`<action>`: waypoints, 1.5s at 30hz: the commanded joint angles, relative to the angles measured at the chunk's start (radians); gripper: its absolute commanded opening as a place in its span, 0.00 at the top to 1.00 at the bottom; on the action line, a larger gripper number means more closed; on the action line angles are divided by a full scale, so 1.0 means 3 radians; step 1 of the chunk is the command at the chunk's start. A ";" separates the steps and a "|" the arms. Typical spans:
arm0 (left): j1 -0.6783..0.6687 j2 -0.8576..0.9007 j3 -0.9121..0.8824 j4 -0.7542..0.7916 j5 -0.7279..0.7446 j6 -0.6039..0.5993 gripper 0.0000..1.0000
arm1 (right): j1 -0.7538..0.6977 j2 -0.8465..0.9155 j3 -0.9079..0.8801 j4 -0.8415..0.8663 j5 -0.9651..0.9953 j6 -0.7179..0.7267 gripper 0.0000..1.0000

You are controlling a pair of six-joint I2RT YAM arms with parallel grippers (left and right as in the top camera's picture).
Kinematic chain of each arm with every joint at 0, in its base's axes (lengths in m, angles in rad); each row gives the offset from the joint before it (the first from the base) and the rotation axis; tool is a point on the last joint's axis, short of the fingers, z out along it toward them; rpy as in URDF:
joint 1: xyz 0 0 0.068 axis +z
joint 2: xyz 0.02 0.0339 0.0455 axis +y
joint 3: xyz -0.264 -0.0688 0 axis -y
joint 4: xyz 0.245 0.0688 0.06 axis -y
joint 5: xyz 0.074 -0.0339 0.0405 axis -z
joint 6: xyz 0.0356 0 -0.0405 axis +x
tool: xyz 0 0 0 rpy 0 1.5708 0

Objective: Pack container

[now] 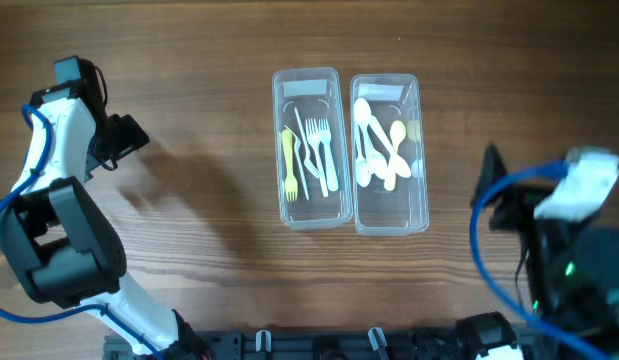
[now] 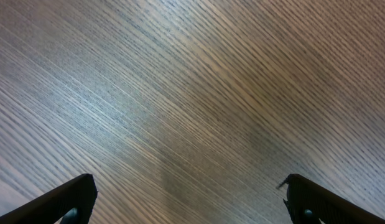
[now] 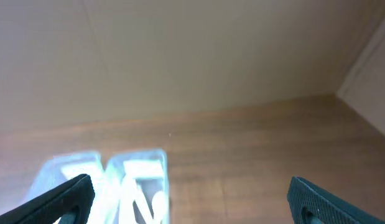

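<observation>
Two clear plastic containers stand side by side at the table's middle. The left container (image 1: 279, 150) holds white forks (image 1: 317, 150) and a yellow fork (image 1: 287, 160). The right container (image 1: 423, 150) holds white spoons (image 1: 374, 150). My left gripper (image 1: 129, 135) hangs far left of them, open, and in its wrist view the left gripper (image 2: 189, 199) has only bare wood between its fingertips. My right gripper (image 1: 489, 190) sits to the right of the containers, also open and empty. In the right wrist view the right gripper (image 3: 189, 199) has both containers blurred at lower left, the spoon container (image 3: 139, 183) nearer.
The wooden table (image 1: 189, 230) stretches around the containers on all sides. A pale wall (image 3: 180, 56) rises behind the table's far edge. Blue cables (image 1: 484, 250) run along the right arm, and the arm bases sit at the front edge.
</observation>
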 commanded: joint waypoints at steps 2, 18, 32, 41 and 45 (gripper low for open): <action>0.0004 0.0015 -0.0018 -0.0004 -0.0042 -0.0006 0.00 | 0.0020 -0.0612 -0.0605 0.0074 0.0053 -0.0048 0.00; 0.0004 0.0015 -0.0018 -0.0004 -0.0042 -0.0006 0.00 | -0.0601 -0.1723 -0.2318 0.1654 -0.0942 -0.0134 0.00; 0.0004 0.0015 -0.0018 -0.0004 -0.0042 -0.0006 0.00 | -0.0601 -0.1736 -0.2768 0.1920 -0.1006 -0.0136 0.00; 0.0004 0.0015 -0.0018 -0.0004 -0.0042 -0.0006 0.00 | -0.0617 -0.1736 -0.3043 0.2199 -0.1094 -0.0145 0.00; 0.0004 0.0015 -0.0018 -0.0004 -0.0042 -0.0006 0.00 | -0.0725 -0.1736 -0.3043 0.2201 -0.1104 -0.0146 0.00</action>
